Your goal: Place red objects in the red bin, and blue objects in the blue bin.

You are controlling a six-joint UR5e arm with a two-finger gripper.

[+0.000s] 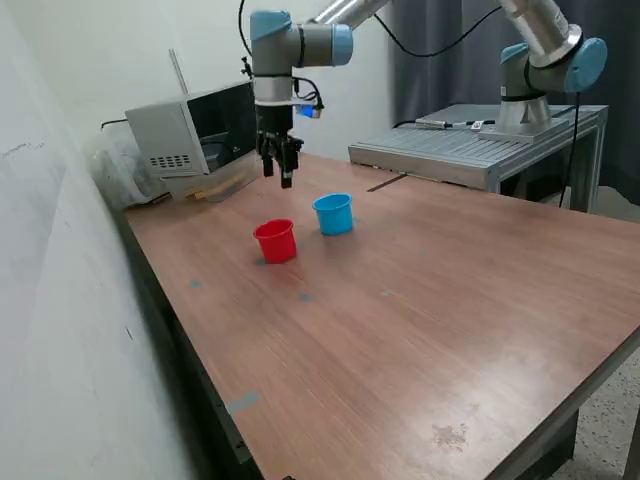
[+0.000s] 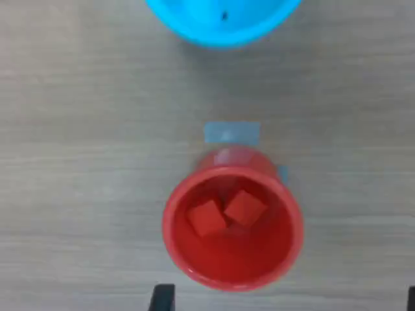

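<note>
the red bin [image 2: 232,227] already holds both red cubes [image 2: 225,214], lying side by side on its floor, touching or nearly so; that half of the task looks done; the blue bin [image 2: 220,19] shows only its near wall and part of its rim in the wrist view, so whether the blue cubes are inside it cannot be told (none lie loose on the table [image 1: 420,300] in the exterior view, which suggests they are either binned or out of sight); in the exterior view the two bins stand close together but apart, the red one toward that view's left and nearer the camera, the blue one [image 1: 333,214] beyond it to the right; the arm hangs straight down over the table with its wrist vertical; the gripper [image 1: 285,172] hovers clear above and behind the bins, touching nothing; it carries nothing visible, and its fingers are parted.
</note>
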